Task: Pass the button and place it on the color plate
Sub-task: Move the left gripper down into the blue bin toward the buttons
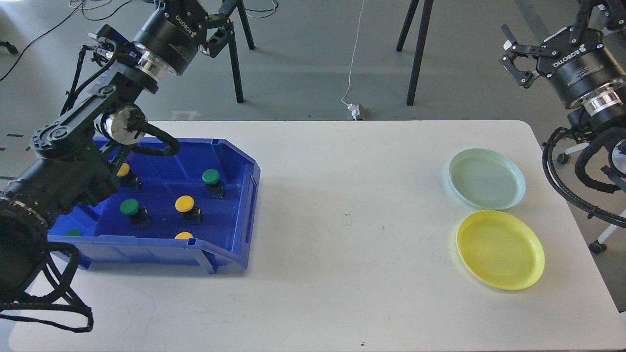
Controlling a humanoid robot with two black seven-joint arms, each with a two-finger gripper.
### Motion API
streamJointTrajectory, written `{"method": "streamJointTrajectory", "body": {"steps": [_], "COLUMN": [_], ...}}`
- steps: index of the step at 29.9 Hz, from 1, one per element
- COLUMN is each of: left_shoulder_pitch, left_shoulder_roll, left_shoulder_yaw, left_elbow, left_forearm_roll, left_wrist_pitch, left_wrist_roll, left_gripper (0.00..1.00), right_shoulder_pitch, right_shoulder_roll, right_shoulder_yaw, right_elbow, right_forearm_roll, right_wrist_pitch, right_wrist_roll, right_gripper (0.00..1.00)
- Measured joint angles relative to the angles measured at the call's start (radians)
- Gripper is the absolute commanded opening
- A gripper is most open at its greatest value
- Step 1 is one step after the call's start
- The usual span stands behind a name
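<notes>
Several push buttons lie in a blue bin (244, 195) at the table's left: a green-capped button (211, 176), another green button (129, 207), a yellow button (185, 204), and a yellow button (123, 170) partly behind my left arm. Two more caps peek over the bin's front wall. A pale green plate (486, 178) and a yellow plate (500, 249) sit at the right, both bare. My left gripper (218, 30) hangs high beyond the bin's far edge, open and holding nothing. My right gripper (511, 51) is raised beyond the table's right rear corner, open and holding nothing.
The white table (342, 220) stretches between the bin and the plates. Black tripod legs (415, 54) and a white cable (353, 73) stand on the floor behind the table. Black cable loops hang off both arms at the table's sides.
</notes>
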Motion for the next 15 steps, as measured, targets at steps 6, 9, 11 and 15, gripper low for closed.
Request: {"method": "streamJointTrajectory", "body": {"steps": [6, 9, 11, 15], "left_shoulder_pitch": [0.014, 0.008, 0.008, 0.009], "left_shoulder_roll": [0.004, -0.003, -0.011, -0.042], "left_shoulder_yaw": [-0.007, -0.014, -0.022, -0.041], "left_elbow": [-0.003, 0.006, 0.012, -0.043], "left_forearm_roll": [-0.029, -0.035, -0.042, -0.048], "left_wrist_pitch": [0.0, 0.0, 0.0, 0.0], "left_wrist_roll": [0.0, 0.0, 0.0, 0.0], "left_gripper": [1.0, 1.0, 1.0, 1.0], "right_shoulder_pitch": [-0.01, -0.014, -0.016, -0.019], "right_shoulder_roll": [0.0, 0.0, 0.0, -0.001], "right_shoulder_yaw": [0.001, 0.005, 0.005, 0.006], "right_elbow": [0.001, 0.001, 0.001, 0.004], "right_forearm_roll": [0.0, 0.0, 0.0, 0.0], "right_wrist_pitch": [0.0, 0.0, 0.0, 0.0], "right_wrist_roll": [0.001, 0.003, 0.003, 0.004], "right_gripper": [0.99, 0.99, 0.99, 0.99]}}
